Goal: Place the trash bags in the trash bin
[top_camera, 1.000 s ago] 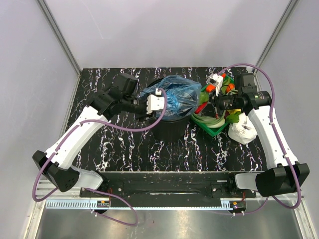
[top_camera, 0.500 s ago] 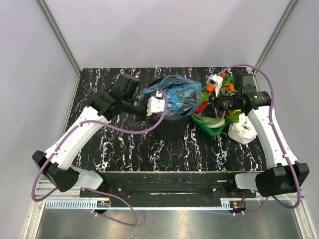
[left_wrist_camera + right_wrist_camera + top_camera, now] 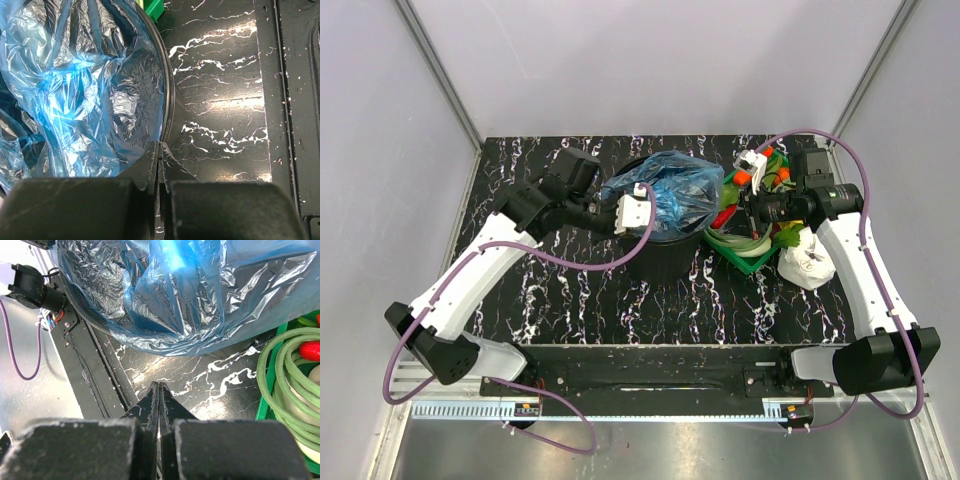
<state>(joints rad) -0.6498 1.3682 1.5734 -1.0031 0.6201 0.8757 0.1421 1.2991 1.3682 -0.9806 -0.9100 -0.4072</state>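
A blue translucent trash bag [image 3: 675, 190] billows out of the black trash bin [image 3: 655, 255] at the middle of the table. In the left wrist view the bag [image 3: 75, 90] lines the inside of the bin's rim [image 3: 169, 90]. My left gripper [image 3: 160, 146] is shut right at that rim, pinched on the bag's edge; from above it [image 3: 651, 204] sits at the bin's left side. My right gripper [image 3: 159, 385] is shut on nothing and hangs over the tray right of the bin, below the bag's bulge [image 3: 175, 290]. From above the right gripper [image 3: 746, 206] is over the left part of the tray.
A green tray [image 3: 745, 258] of vegetables stands just right of the bin, its corner [image 3: 267, 390] close to my right fingers. A white wrinkly plastic lump [image 3: 807, 262] lies right of the tray. Grey walls close in the table on three sides.
My left gripper has shut at the bin's rim on the bag's edge and shifted slightly toward the bin. The right arm has not moved.
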